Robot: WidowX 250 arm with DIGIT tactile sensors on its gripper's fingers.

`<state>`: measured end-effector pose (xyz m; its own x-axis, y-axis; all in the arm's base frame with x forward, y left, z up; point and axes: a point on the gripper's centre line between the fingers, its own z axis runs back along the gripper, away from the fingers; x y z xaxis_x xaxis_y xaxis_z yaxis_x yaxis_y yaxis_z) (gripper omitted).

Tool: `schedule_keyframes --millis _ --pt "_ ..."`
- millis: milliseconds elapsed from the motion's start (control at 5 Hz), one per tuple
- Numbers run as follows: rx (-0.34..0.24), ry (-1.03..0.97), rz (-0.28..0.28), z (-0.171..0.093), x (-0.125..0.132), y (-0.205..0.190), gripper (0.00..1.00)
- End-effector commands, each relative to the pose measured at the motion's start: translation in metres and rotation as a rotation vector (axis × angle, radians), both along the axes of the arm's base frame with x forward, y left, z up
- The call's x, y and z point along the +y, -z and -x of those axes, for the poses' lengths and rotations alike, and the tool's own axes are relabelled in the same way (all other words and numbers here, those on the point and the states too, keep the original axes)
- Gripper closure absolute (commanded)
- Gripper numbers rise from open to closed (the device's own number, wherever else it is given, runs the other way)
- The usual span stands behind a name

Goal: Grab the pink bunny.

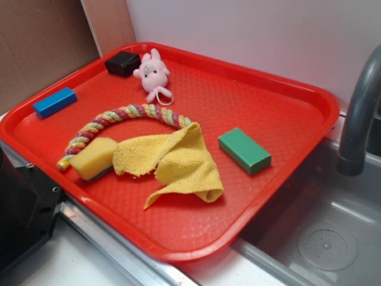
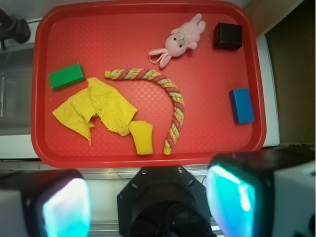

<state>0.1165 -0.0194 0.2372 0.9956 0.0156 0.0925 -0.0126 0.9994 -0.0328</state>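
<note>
Fingers (image 2: 66, 210) of the gripper (image 2: 153, 202) are spread wide, nothing held, outside the tray's (image 2: 148, 159) near rim. Sponge (image 2: 141, 138), cloth (image 2: 96, 108) and rope (image 2: 170, 98) are seen beyond. Bunny (image 2: 181, 40) is laid near the far rim, beside a black block (image 2: 227, 36).

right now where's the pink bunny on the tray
In the exterior view, the small pale-pink plush bunny lies at the far edge of the red plastic tray, beside the black block, just beyond the braided rope.
</note>
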Motion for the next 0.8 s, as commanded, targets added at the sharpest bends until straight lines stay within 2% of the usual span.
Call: schedule_keyframes --millis 0,200,400,600 --pt "0.000 0.000 0.000 0.000 0.000 0.000 0.00" --pt "-0.032 -0.172 -0.014 -0.033 0.020 0.043 0.00" --pt "-0.112 -0.286 -0.035 -0.053 0.028 0.055 0.00" --pt "-0.160 -0.409 0.005 -0.070 0.045 0.070 0.00"
